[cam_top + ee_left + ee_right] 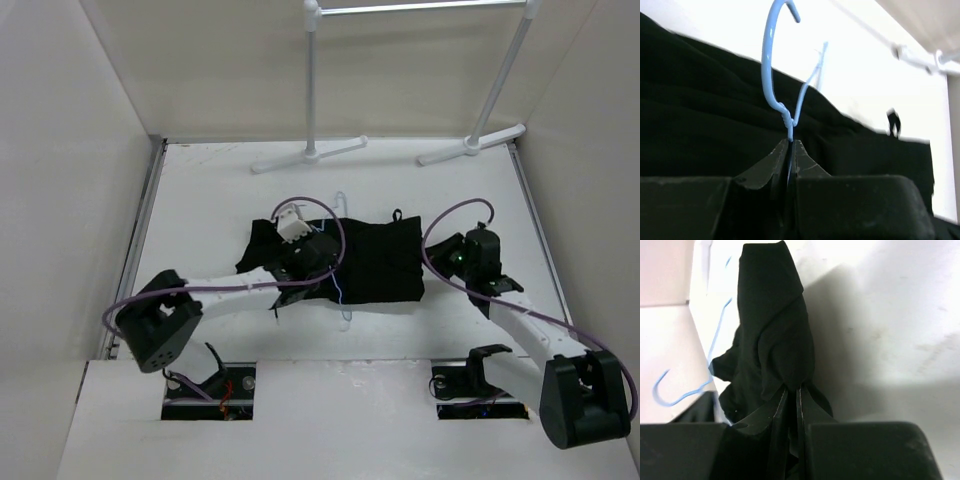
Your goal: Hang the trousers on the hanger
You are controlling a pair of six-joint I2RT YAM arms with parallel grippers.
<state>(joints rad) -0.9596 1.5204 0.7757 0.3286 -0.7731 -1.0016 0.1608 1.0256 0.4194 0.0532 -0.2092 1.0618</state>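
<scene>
The black trousers [375,262] lie bunched on the white table, partly over the pale blue wire hanger [341,203], one end of which sticks out at their far edge. My left gripper [322,250] sits over the trousers' left part. In the left wrist view it [790,143] is shut on the hanger [769,65] just below the hook's twisted neck, with the trousers [700,125] behind. My right gripper [434,265] is at the trousers' right edge. In the right wrist view it [790,390] is shut on a fold of the trousers [772,325]; the hanger wire [716,342] shows to the left.
A white tubular garment rack [311,90] stands at the back, its feet [470,145] on the table's far edge. White walls close in left, right and behind. Purple cables loop over both arms.
</scene>
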